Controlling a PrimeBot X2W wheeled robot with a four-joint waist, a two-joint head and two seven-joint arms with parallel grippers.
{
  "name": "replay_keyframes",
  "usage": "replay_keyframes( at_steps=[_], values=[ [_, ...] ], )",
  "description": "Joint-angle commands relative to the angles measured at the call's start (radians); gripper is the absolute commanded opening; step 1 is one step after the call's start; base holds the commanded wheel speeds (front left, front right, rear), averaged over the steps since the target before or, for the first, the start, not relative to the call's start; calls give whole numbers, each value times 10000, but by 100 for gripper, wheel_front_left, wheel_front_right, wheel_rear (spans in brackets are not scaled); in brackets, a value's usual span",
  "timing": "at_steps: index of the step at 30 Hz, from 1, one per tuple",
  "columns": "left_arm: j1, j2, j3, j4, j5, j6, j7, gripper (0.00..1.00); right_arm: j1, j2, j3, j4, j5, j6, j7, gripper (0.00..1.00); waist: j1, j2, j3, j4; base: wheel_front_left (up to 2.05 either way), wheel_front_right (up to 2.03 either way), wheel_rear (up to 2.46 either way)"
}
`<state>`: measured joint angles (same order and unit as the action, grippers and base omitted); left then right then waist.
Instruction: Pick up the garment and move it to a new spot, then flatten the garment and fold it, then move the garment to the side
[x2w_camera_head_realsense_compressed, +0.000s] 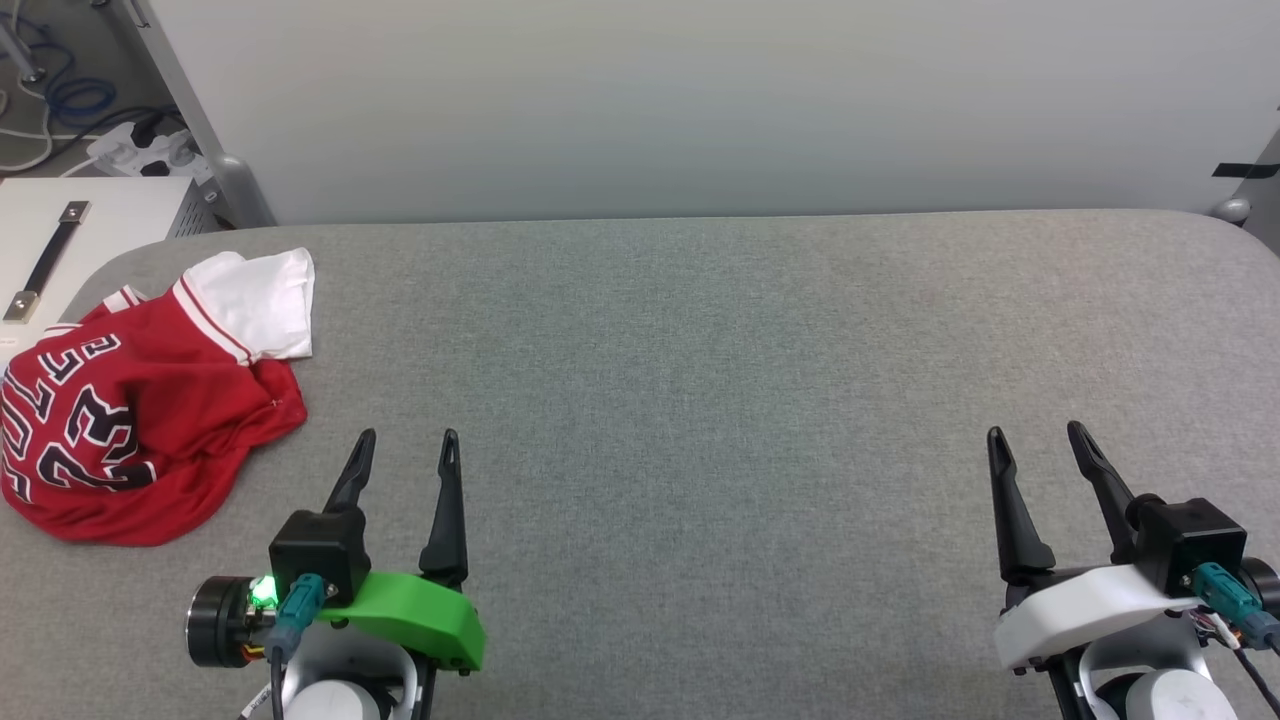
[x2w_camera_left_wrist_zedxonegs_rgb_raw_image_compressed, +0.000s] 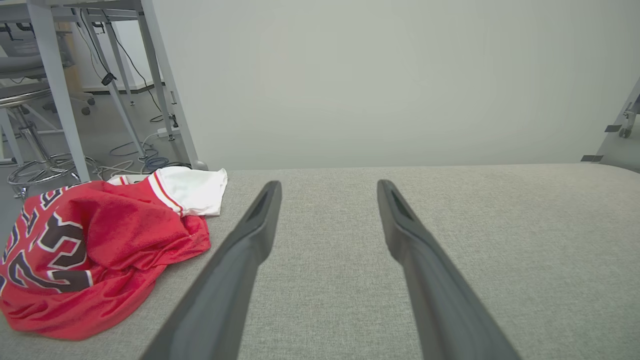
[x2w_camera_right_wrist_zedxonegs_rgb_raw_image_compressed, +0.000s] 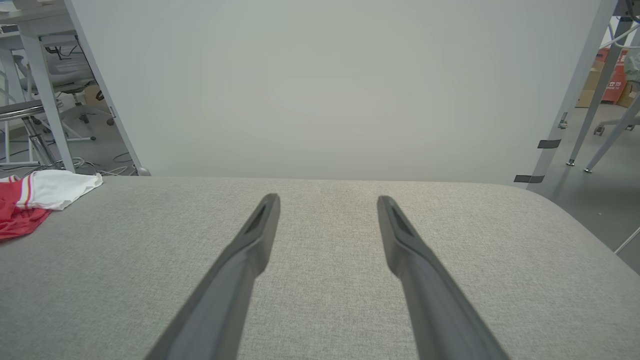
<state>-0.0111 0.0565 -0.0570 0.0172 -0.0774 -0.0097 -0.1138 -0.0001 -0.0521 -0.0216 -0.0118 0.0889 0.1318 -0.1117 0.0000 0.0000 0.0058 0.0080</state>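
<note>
left gripper (x2w_camera_head_realsense_compressed: 409, 433) and right gripper (x2w_camera_head_realsense_compressed: 1034, 428) point forward, fingers (x2w_camera_head_realsense_compressed: 447, 500) spread and empty, apart from garment (x2w_camera_head_realsense_compressed: 150, 400).

A plain pale wall (x2w_camera_head_realsense_compressed: 700, 100) rises behind the far edge of the grey fabric table (x2w_camera_head_realsense_compressed: 700, 400). Past its left corner, cables (x2w_camera_head_realsense_compressed: 75, 95) lie on the floor (x2w_camera_left_wrist_zedxonegs_rgb_raw_image_compressed: 115, 137) beside metal desk legs (x2w_camera_left_wrist_zedxonegs_rgb_raw_image_compressed: 57, 100).

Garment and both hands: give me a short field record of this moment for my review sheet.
garment: red jersey with one white sleeve on top, crumpled in a heap, unfolded
location: left end of the grey table
left hand: open, empty, just right of the garment, not touching it
right hand: open, empty, at the table's right end, far from the garment
task stage: garment not yet picked up
</note>
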Motion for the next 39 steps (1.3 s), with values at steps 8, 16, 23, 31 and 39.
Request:
replay_keyframes(
  at_steps=[8,16,23,31,39],
  values=[
    [196,-33,-96,265,-176,-42,-237,100,80,10,-51,131,105,-6,-263,100,0,0,70,13,0,0,0],
    [177,-37,-196,535,-304,-68,-403,100,83,11,-38,228,193,-7,-428,100,0,0,104,20,0,0,0],
    [155,-40,-284,576,-406,-68,-550,100,81,12,-62,318,304,-7,-574,100,0,0,148,34,0,0,0],
    [152,-44,-387,635,-537,-87,-715,100,136,13,23,360,434,-8,-739,100,0,0,197,145,0,0,0],
    [102,-49,-444,749,-697,-59,-922,100,147,15,317,531,437,-9,-945,100,0,0,362,976,0,0,0]
  ],
)
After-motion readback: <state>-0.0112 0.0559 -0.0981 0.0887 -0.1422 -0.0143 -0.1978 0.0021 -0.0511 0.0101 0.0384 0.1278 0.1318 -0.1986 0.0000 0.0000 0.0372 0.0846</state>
